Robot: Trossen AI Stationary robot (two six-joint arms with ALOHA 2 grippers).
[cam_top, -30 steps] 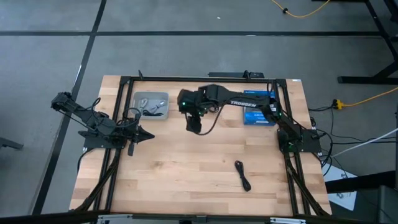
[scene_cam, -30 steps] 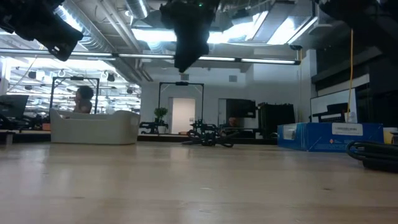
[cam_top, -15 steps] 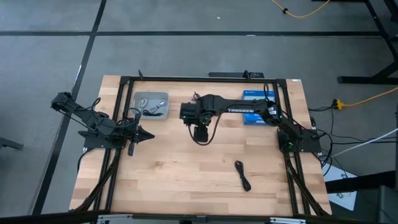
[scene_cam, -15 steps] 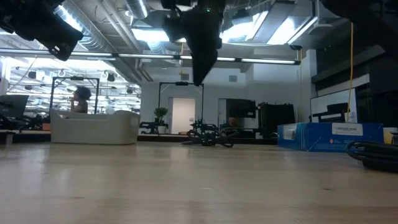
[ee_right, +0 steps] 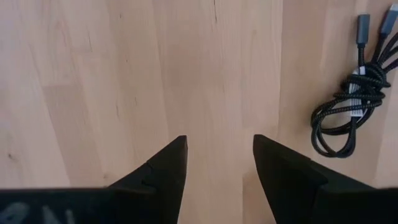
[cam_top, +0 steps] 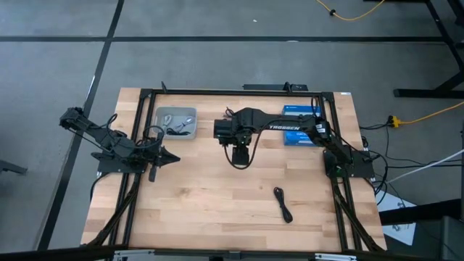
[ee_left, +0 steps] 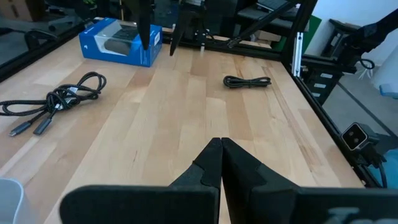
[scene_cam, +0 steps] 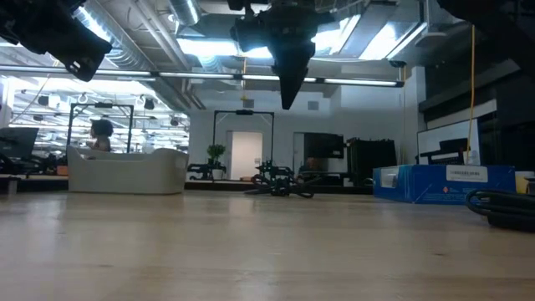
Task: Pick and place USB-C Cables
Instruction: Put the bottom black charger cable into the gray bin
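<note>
A black bundled USB-C cable (ee_right: 349, 107) lies flat on the table beside my right gripper (ee_right: 217, 155), which is open, empty and points down, high above the wood (scene_cam: 288, 84). In the high view this gripper (cam_top: 239, 156) is at the table's middle, and the arm mostly hides that cable. The same cable shows in the left wrist view (ee_left: 56, 101) and the low view (scene_cam: 280, 182). A second black cable (cam_top: 283, 204) lies toward the near right. The grey tray (cam_top: 190, 111) at the far left holds several cables (cam_top: 176, 123). My left gripper (ee_left: 221, 155) is shut and waits at the left edge.
The blue-and-black retail box (cam_top: 301, 125) lies at the far right, partly under my right arm. Black frame rails (cam_top: 138, 145) run along the table's left, right and far sides. Bare wood (cam_top: 203, 196) spreads across the table's middle and near part.
My right gripper has gone toward the table's right edge and a little toward the near edge, and has turned its wrist so that it points down. Its fingers stay clear of the table. The cables have not moved.
</note>
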